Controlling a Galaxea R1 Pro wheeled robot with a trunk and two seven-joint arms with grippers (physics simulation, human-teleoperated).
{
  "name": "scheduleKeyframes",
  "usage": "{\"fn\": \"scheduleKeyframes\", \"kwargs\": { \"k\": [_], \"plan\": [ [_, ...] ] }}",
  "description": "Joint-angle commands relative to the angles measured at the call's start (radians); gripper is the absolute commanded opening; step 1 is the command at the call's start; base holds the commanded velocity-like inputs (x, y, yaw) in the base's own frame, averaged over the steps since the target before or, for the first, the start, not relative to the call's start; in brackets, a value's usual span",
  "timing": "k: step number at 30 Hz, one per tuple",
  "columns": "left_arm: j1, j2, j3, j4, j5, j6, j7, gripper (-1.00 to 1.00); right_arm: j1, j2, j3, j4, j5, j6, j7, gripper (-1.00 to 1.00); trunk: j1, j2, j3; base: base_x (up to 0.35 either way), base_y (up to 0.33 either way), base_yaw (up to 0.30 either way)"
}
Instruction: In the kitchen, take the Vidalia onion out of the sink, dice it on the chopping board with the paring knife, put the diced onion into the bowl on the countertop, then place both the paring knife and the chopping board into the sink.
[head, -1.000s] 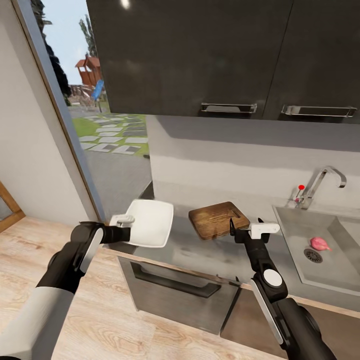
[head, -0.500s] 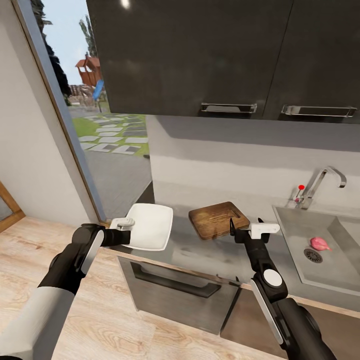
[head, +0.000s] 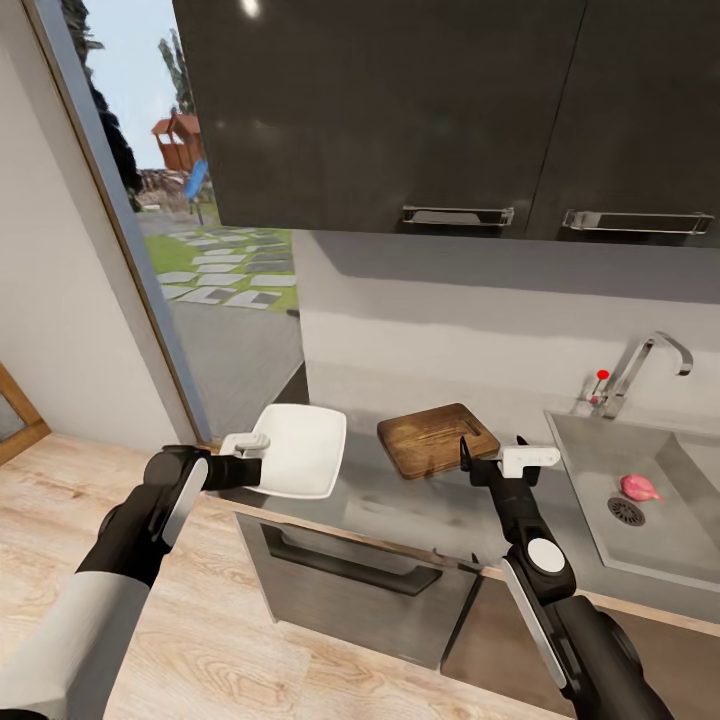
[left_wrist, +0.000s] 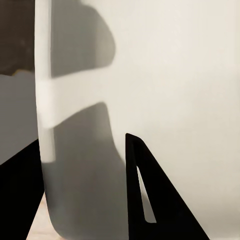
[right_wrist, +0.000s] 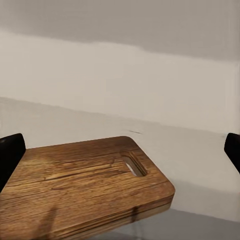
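Countertop (head: 420, 510): smooth grey slab, metallic front edge, dark cabinets below.

Bowl (head: 300, 450): white, shallow, square-rimmed with rounded corners, glossy; at the countertop's left end, tilted, its left rim clamped between the fingers of the left gripper (head: 250, 445). Nothing visible inside.

Chopping board (head: 437, 438): dark brown grained wood, rounded corners, slot handle; flat on the countertop between bowl and sink. Bare.

Right gripper (head: 492, 450): jaws wide apart, hovering at the board's near right corner.

Sink (head: 600, 470): rectangular steel basin. Holds the Vidalia onion (head: 639, 487), a small pinkish-red lump beside the drain.

Tap (head: 640, 370): angular chrome, red dot.
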Motion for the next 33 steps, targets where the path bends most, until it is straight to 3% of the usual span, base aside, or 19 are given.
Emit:
{"fn": "scheduleKeyframes", "kwargs": {
  "k": [1, 27, 33],
  "plan": [
    [-0.002, 0.000, -0.002, -0.001, 0.004, 0.004, 0.000, -1.00, -0.001, -0.001, 0.003, -0.002, 0.001, 0.007, -0.008, 1.00, 0.001, -0.002, -0.002, 0.000, 0.000, 0.000],
    [-0.046, 0.002, -0.002, 0.008, 0.005, 0.010, 0.001, -1.00, -0.001, -0.001, 0.002, -0.002, 0.001, 0.007, -0.009, 1.00, 0.001, -0.002, -0.002, 0.000, 0.000, 0.000],
    [-0.063, 0.002, -0.002, 0.057, 0.005, 0.009, 0.001, -1.00, -0.001, -0.001, 0.002, -0.002, 0.001, 0.007, -0.009, 1.00, 0.001, -0.002, -0.002, 0.000, 0.000, 0.000]
  ]
}}
